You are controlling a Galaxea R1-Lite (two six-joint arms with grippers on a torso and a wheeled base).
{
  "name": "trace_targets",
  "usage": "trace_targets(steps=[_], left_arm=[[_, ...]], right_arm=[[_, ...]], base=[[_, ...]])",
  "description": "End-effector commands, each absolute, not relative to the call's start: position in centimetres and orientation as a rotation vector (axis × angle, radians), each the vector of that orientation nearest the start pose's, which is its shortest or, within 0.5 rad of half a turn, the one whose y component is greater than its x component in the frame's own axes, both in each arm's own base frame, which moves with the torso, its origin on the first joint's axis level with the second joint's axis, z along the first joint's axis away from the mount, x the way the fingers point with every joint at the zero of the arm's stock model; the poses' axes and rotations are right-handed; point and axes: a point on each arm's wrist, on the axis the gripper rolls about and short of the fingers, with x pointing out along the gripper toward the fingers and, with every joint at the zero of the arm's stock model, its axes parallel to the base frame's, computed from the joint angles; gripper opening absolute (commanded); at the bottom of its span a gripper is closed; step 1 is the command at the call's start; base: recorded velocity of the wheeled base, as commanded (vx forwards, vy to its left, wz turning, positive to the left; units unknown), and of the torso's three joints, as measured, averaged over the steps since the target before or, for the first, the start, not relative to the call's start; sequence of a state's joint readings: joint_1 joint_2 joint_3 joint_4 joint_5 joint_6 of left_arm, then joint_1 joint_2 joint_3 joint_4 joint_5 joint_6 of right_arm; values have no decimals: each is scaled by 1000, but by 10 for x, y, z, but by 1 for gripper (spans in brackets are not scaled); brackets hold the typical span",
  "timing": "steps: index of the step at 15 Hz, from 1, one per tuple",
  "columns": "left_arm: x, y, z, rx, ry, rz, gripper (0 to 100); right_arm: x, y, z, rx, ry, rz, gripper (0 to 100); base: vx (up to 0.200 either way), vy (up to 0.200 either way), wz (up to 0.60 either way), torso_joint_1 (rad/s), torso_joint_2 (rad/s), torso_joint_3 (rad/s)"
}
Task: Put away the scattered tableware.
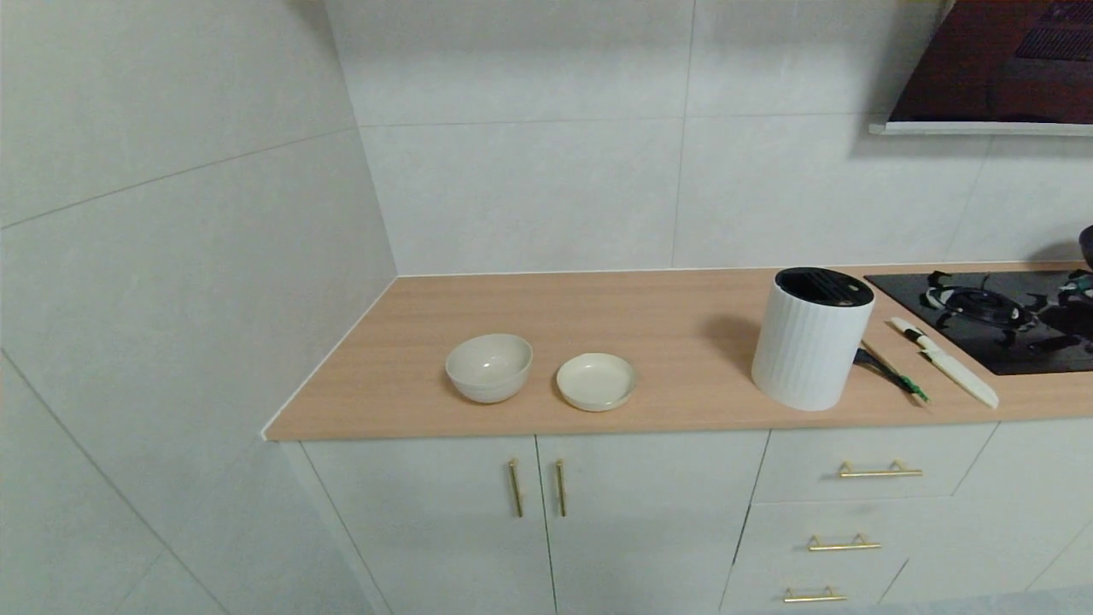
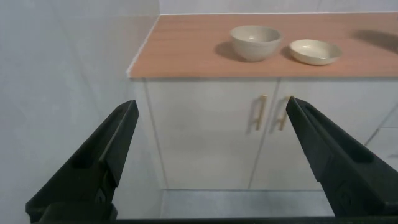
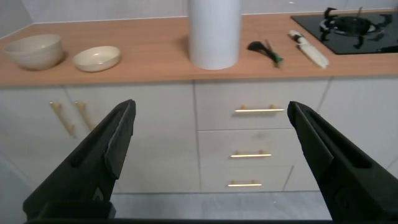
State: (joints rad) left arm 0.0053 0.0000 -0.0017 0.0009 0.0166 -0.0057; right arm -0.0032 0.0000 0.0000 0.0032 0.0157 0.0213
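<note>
Black fingers point(image 2: 93, 168) of the left gripper point(image 2: 210, 158) stand wide apart and hold nothing. Straight ahead of them, well apart, is a white cabinet point(image 2: 211, 130) with two gold handles point(image 2: 262, 112) side by side. Farther out, on the wooden counter point(image 2: 186, 43) over this cabinet, sit a pale bowl point(image 2: 255, 42) and a shallow dish point(image 2: 314, 51). Both are upright, just beside each other and not touching. The bowl is on the robot's left of the dish.

The right gripper point(image 3: 211, 158) also has its fingers point(image 3: 329, 162) spread wide, with nothing in them. Ahead of these fingers are white drawers point(image 3: 261, 93) with gold handles. Beyond them, on the same counter, stands a tall white ribbed holder point(image 3: 214, 31) with a black top. On the far side of the holder from the dish lie a black spoon point(image 3: 264, 50) with some green on its handle and, next to it, a white knife point(image 3: 308, 48). Both lie flat. The spoon's head is close against the holder's foot, and the knife is near the edge of the black stove point(image 3: 354, 28).
</note>
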Motion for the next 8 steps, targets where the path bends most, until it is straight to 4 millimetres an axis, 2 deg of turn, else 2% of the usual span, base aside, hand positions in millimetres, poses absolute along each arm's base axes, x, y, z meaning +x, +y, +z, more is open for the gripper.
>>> trace_targets(steps=[1, 8], left_arm=[[-23, 0, 76, -6, 1, 23, 100], [-23, 0, 76, -6, 1, 23, 100]], right_arm=[[-23, 0, 75, 22, 5, 14, 100], [-23, 0, 75, 22, 5, 12, 100]], base=[[0, 200, 0, -2, 2, 2], [0, 200, 0, 2, 2, 1]])
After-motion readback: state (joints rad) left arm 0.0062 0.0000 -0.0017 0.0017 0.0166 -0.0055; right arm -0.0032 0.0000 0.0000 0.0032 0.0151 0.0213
